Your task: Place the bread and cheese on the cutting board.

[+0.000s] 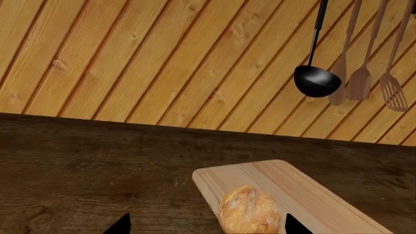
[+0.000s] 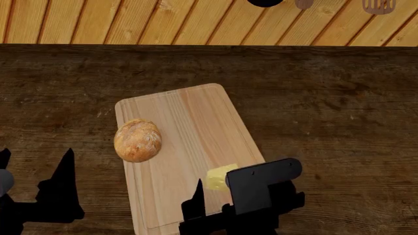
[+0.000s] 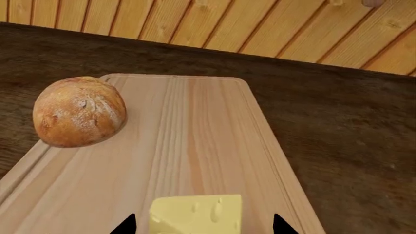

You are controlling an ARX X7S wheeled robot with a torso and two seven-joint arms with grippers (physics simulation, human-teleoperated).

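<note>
- Golden-brown and crusty, the small round bread roll [image 2: 138, 140] is sitting on the left long edge of the light wooden cutting board [image 2: 196, 127], overhanging that edge slightly onto the dark tabletop.
- Pale yellow, the small holed cheese wedge [image 2: 218, 176] is lying on the board's near right part, well apart from the roll.
- The black right gripper [image 2: 216, 196] is hovering over the cheese, its fingers spread; in the right wrist view the two fingertips [image 3: 124, 225] are showing on either side of the wedge [image 3: 196, 213] with gaps between, so it is gripping nothing.
- The black left gripper [image 2: 36, 171] is hanging over the bare table to the left of the board, fingers parted and empty; its wrist camera is showing the roll [image 1: 249, 209] on the board's corner [image 1: 286, 185] between the two finger points.
- The dark brown wooden table [image 2: 326, 98] is bearing the board, which is lying slightly askew.
- Behind it, a slatted pine wall [image 1: 162, 58] is carrying a hanging black ladle [image 1: 316, 80], a wooden spoon [image 1: 359, 83] and a slotted wooden spatula [image 1: 393, 95].
</note>
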